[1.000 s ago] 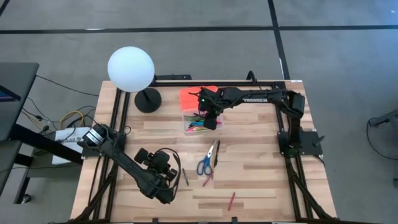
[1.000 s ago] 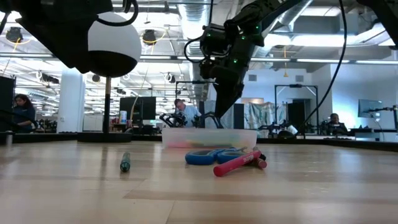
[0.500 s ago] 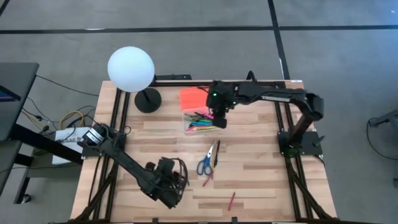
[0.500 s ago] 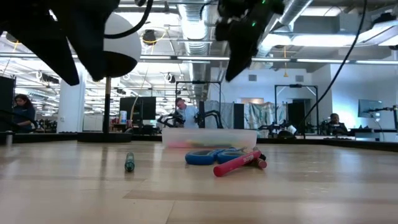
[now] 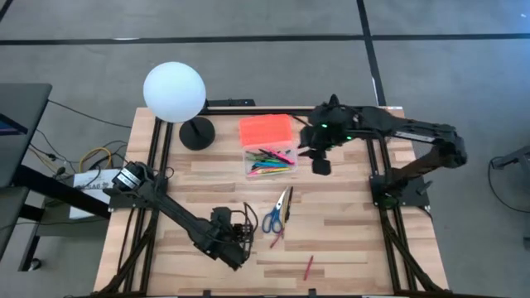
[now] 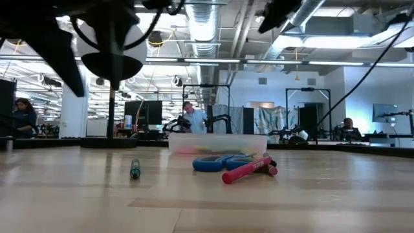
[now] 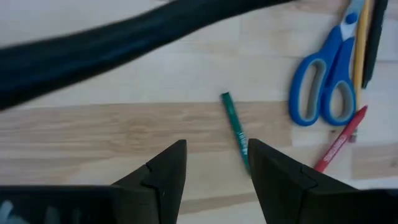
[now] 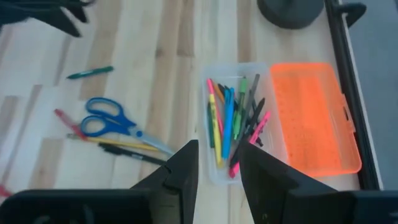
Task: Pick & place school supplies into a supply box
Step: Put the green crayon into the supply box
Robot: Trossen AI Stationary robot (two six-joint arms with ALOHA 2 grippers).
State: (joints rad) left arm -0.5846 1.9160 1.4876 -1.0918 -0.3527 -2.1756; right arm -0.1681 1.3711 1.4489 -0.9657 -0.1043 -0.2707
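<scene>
Green pen (image 7: 236, 130) lies alone on the wooden surface (image 5: 348, 248), just beside the blue scissors (image 5: 273, 217), and the left hand (image 7: 214, 165) hangs right over it, open and empty. It should drop straight down with one finger on each side of the pen, then squeeze. The right hand (image 5: 320, 165), open and empty too, is rising away from the box (image 5: 271, 161), well apart from the scissors.

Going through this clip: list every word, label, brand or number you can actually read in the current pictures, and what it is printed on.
None can be read.
Red crayon beside the scissors: dark print along its wrapper, too blurred to read.
Green pen: faint marks on its barrel, too small to read.
Right arm: no lettering can be made out from above.
Orange lid: only moulded ribs, no words.
</scene>
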